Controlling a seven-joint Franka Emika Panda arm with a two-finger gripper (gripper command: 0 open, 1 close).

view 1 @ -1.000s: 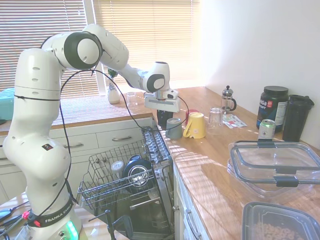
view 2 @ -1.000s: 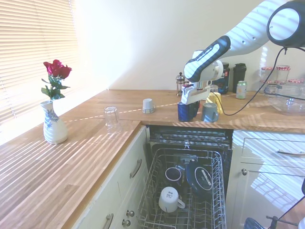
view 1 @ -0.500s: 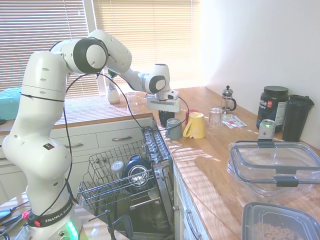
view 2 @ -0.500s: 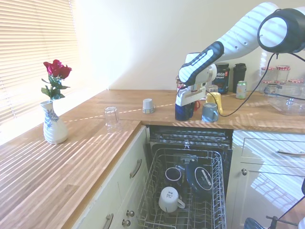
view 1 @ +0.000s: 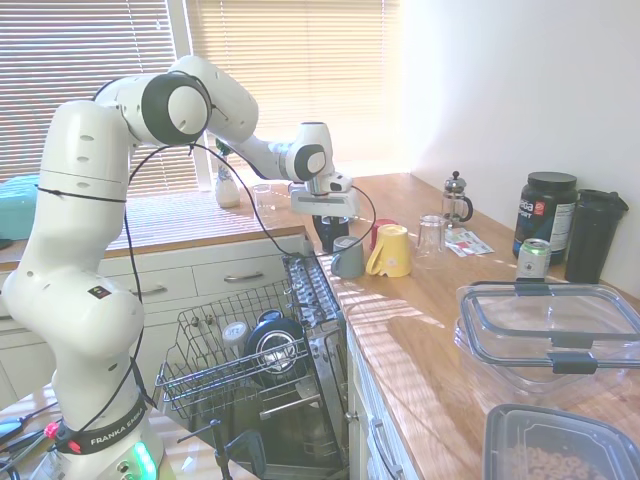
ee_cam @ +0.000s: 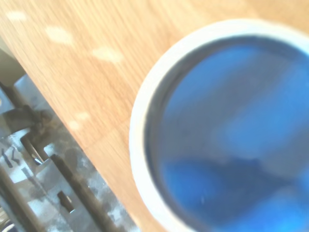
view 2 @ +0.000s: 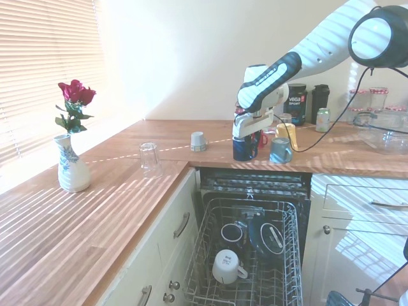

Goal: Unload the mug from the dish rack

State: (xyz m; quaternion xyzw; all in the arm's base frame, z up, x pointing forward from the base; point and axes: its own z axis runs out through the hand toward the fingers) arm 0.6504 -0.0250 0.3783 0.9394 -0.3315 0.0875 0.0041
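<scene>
The mug (view 2: 244,148) is dark navy outside; in the wrist view its rim (ee_cam: 145,96) reads pale and its inside bright blue. At its 3 o'clock in the second exterior view stands a grey-blue mug (view 2: 280,150), with a yellow mug (view 1: 391,251) beyond it. The worktop (view 2: 95,210) is warm honey wood, striped with sunlight through the blinds. The dish rack (view 2: 210,255) is silver-grey wire, holding a white mug (view 2: 226,266) and dark crockery (view 2: 268,237). The arm (view 1: 80,200) is white with black joints. A white, blue-patterned vase (view 2: 72,170) carries red roses (view 2: 76,92) with green leaves.
</scene>
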